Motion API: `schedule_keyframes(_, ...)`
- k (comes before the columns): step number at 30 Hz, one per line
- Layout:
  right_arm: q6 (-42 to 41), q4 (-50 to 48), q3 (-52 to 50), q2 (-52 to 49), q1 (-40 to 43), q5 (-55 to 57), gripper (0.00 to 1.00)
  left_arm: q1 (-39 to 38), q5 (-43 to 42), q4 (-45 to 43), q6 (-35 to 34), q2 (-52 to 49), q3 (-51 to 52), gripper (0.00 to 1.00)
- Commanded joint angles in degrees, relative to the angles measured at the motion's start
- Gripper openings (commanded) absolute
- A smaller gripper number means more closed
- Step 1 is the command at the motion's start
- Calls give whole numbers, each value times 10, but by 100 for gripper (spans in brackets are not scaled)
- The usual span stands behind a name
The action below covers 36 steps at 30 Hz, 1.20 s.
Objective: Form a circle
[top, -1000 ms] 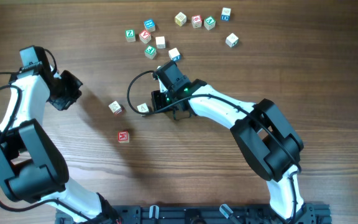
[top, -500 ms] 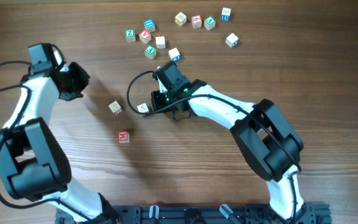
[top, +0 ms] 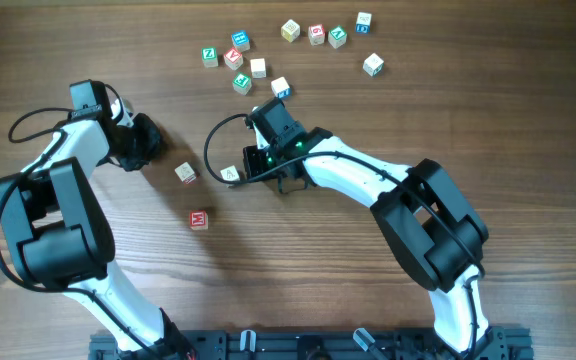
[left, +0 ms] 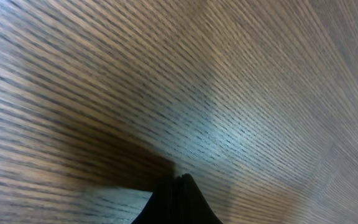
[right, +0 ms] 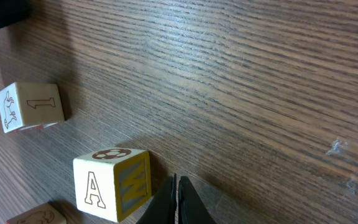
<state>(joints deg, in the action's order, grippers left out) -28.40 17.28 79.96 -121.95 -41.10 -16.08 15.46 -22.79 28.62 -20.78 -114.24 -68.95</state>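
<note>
The circle, as yet a loose trio of alphabet cubes left of centre, gains a second helper as the left gripper, pressed together, swings in from the left edge, while the right gripper, likewise pressed together, sits just beside the "A" cube.

M: Table looks like real wood to me, heavy straight grain, mostly matt with a soft sheen where the light hits.
J: Yep. The A cube is smooth pale wood with flat printed letters. Arm shells are glossy white plastic, joints matt black.
</note>
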Motion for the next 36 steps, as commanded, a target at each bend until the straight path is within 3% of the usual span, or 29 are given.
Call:
schedule_keyframes(1,-1,4,-1,-14,-3,-18,5,0,-23,17,11,-7,5,4)
schedule_keyframes(20,15,-24,-1,-42,-7,-97,5,0,-23,98,11,-7,5,4)
schedule_keyframes(36,34,-34,-1,-42,-7,-137,4,0,-23,114,11,-7,5,4)
